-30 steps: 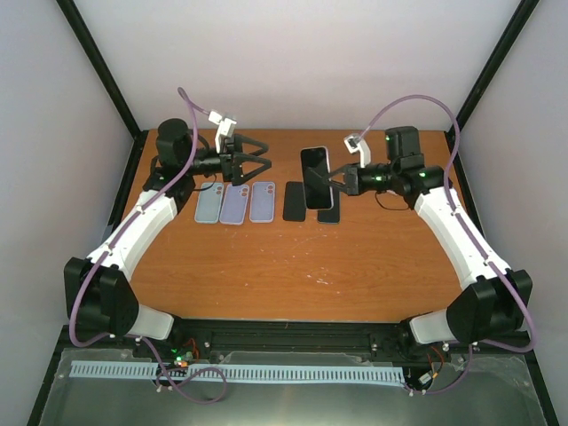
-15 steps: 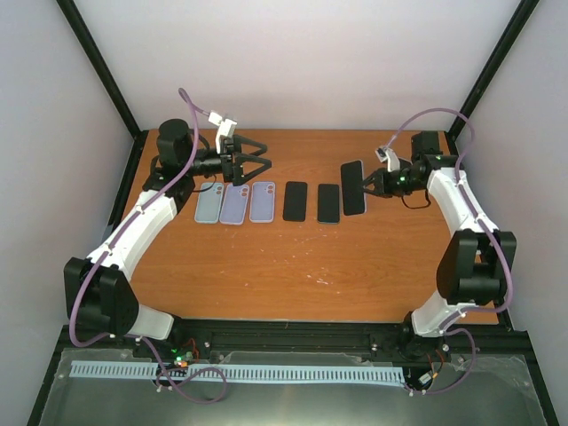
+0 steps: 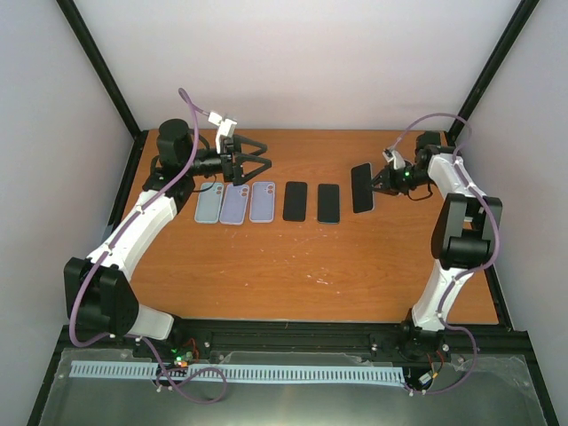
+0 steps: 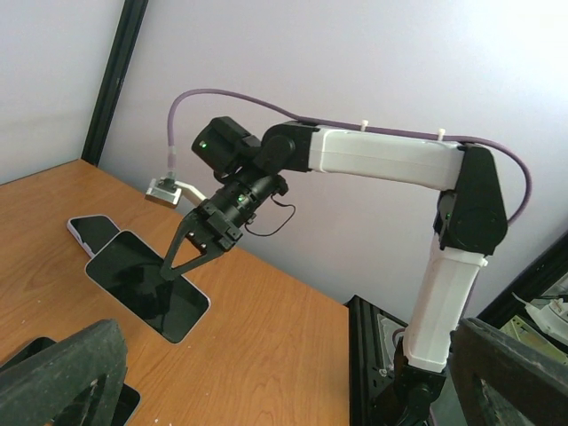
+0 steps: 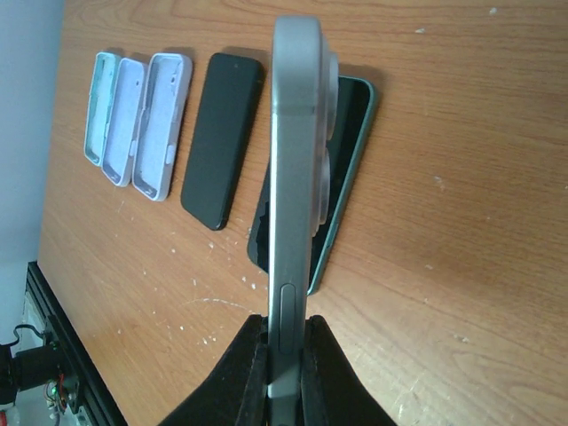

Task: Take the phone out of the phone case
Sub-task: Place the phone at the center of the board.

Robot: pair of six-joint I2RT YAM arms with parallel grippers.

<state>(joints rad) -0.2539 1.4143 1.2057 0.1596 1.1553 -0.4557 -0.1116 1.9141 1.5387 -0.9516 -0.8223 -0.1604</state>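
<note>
The right gripper (image 3: 374,184) pinches the phone (image 3: 361,187) by the middle of one long side, in the upper right of the top view. Another phone lies flat on the table (image 3: 293,266) just left of it. The left gripper (image 3: 260,158) has its fingers spread wide near three pale cases (image 3: 234,203).

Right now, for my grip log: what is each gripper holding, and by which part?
Right gripper: phone, pinched at the middle of one long side. Left gripper: nothing.
</note>
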